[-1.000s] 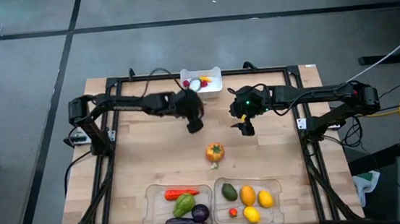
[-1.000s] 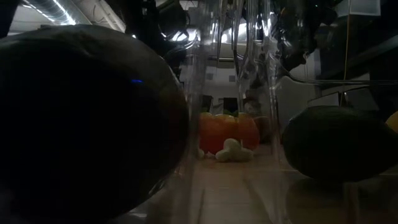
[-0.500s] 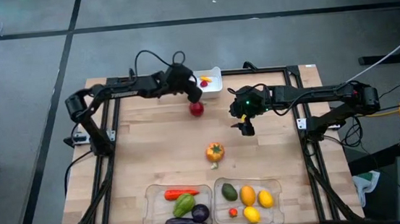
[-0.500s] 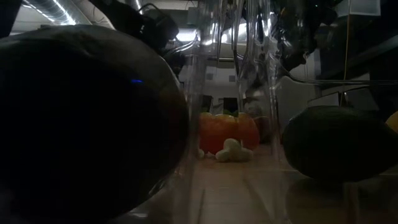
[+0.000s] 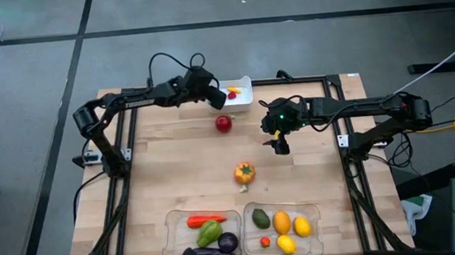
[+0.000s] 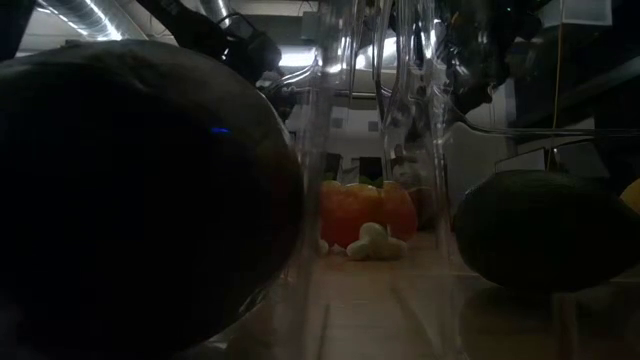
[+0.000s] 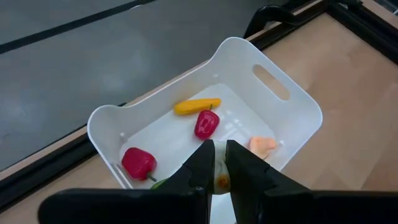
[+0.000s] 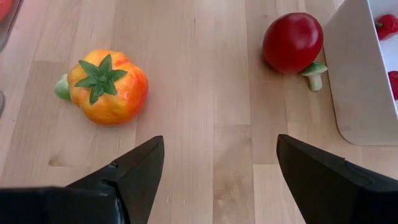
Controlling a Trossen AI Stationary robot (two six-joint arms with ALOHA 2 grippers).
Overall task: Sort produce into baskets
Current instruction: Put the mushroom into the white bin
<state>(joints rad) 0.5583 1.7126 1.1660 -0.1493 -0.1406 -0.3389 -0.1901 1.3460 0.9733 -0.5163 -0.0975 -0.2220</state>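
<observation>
My left gripper (image 5: 217, 99) (image 7: 217, 163) hovers over the near wall of the white bin (image 7: 298, 102) at the table's far edge, shut on a small pale piece (image 7: 219, 179). The bin holds a yellow chili (image 7: 197, 106) and small red pieces (image 7: 206, 124). A red apple (image 5: 223, 124) (image 8: 292, 42) and an orange pepper (image 5: 245, 173) (image 8: 109, 87) rest on the wood. My right gripper (image 5: 279, 145) (image 8: 217, 155) hangs open above the table between them, touching nothing. Two clear trays (image 5: 170, 231) (image 5: 316, 217) at the near edge hold the other produce. My left gripper pinches the small pale piece, which has a yellow spot (image 7: 220, 182), between its two fingertips (image 7: 202, 163). The fingers slant down toward the far edge. The piece is lifted clear, above the bin's near wall.
A small white piece (image 5: 243, 188) lies beside the orange pepper. Black frame rails (image 5: 133, 177) run along the table's left, right and far sides. Bare wood lies between the apple, the pepper and the trays. In the low view dark produce in the trays (image 6: 140, 200) blocks most of the scene.
My left gripper has swung from above the red apple toward the far edge, to the white bin, rolling as it went. The apple, covered by the gripper before, now shows on the wood.
</observation>
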